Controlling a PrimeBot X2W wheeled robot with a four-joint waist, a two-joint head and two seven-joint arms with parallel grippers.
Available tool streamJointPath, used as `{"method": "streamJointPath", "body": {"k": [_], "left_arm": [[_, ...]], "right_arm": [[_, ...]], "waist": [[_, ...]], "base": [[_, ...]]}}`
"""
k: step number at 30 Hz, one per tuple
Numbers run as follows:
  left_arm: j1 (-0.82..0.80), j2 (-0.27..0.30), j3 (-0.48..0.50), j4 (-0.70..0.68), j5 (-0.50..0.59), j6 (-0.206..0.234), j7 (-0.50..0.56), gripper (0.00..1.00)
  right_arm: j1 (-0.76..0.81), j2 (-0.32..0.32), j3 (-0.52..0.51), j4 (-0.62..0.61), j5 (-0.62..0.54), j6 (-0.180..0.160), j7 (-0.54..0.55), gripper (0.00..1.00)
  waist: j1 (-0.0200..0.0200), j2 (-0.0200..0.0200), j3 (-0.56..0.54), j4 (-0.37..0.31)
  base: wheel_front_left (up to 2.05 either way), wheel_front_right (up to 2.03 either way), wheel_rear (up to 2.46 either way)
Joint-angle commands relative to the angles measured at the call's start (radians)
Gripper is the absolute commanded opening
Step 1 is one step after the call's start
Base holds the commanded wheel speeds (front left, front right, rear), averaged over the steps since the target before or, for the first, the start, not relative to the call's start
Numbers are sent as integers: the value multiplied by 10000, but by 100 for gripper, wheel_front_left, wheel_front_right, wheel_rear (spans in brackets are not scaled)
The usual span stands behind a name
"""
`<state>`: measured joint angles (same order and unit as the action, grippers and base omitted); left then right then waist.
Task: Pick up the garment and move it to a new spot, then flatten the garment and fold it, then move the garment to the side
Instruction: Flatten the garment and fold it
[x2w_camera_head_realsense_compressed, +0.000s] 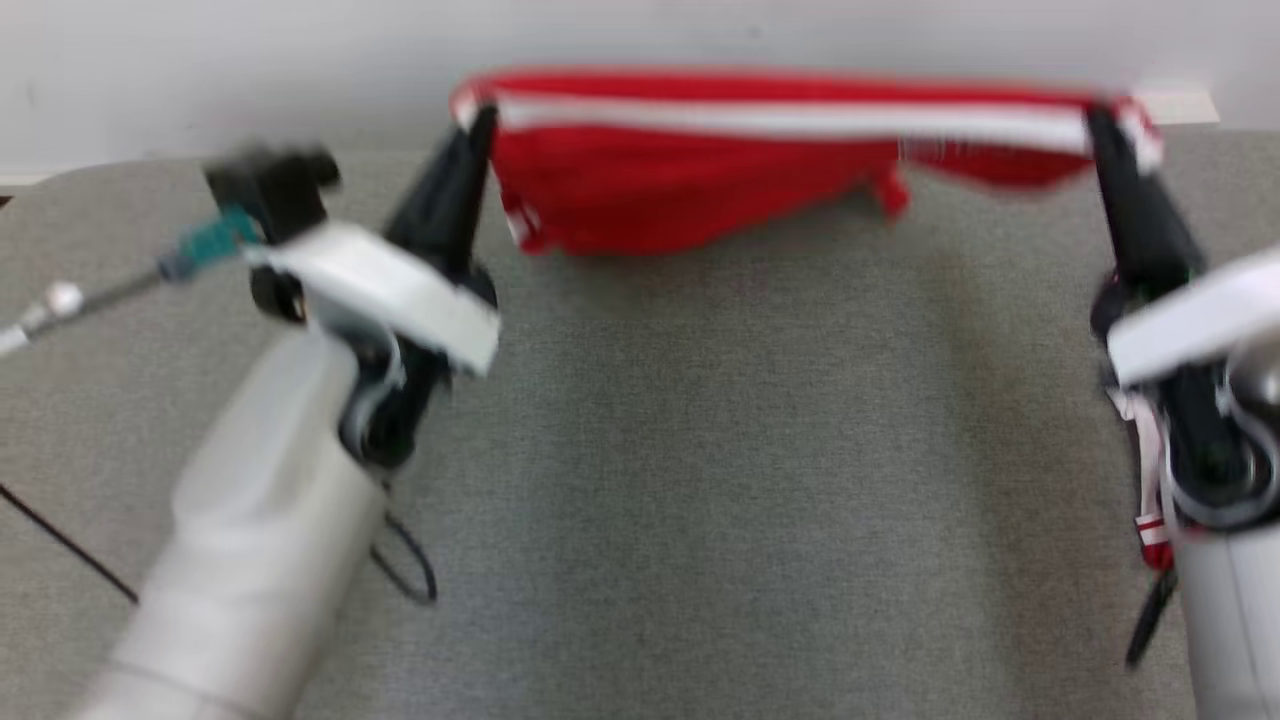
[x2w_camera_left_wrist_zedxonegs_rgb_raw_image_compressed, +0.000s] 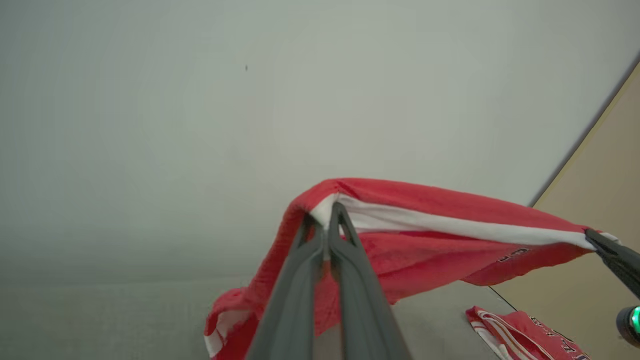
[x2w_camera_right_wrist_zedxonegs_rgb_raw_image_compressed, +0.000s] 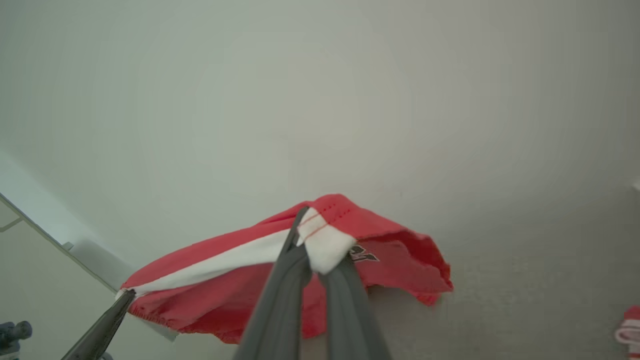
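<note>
While both arms are raised, the garment (x2w_camera_head_realsense_compressed: 700, 180) hangs stretched between them over the grey table (x2w_camera_head_realsense_compressed: 700, 450). The left gripper (x2w_camera_left_wrist_zedxonegs_rgb_raw_image_compressed: 325, 222) is pinched tight on one end of the white-striped edge, and the right gripper (x2w_camera_right_wrist_zedxonegs_rgb_raw_image_compressed: 312, 235) is clamped on the other end. The red cloth sags below the fingertips, and I can't tell if the lowest fold touches the table. The head view is blurry and the print is unreadable. Right of the left gripper, low down, lies another red piece (x2w_camera_left_wrist_zedxonegs_rgb_raw_image_compressed: 520, 332), cut off by the frame.
</note>
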<state>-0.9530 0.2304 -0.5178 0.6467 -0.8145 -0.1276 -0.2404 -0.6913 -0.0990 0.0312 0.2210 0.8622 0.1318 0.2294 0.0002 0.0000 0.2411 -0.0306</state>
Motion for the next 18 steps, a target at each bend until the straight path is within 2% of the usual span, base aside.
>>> {"method": "streamJointPath", "body": {"k": [1,7,11,18], "left_arm": [[635,188,-124,-172,13,-17,-116,0],[4153,679,-607,-1481,-683,-11,-227,0],[6508,1003,-872,-2658,-1085,69,-186,0],[9724,1919,-1219,-5467,-1426,1341,421,0]], "right_arm": [[837,-116,-99,-351,355,-25,-66,0],[4783,-401,109,-1951,1263,-25,-20,0],[7244,-789,418,-3066,1321,-25,179,0],[10888,-1250,-117,-5274,1360,-26,403,0]], "waist": [[-2,0,-66,99],[-2,0,-670,161],[-2,0,-1068,270],[-2,0,-1537,674]], "base": [[0,0,0],[0,0,0],[0,0,0],[0,0,0]]}}
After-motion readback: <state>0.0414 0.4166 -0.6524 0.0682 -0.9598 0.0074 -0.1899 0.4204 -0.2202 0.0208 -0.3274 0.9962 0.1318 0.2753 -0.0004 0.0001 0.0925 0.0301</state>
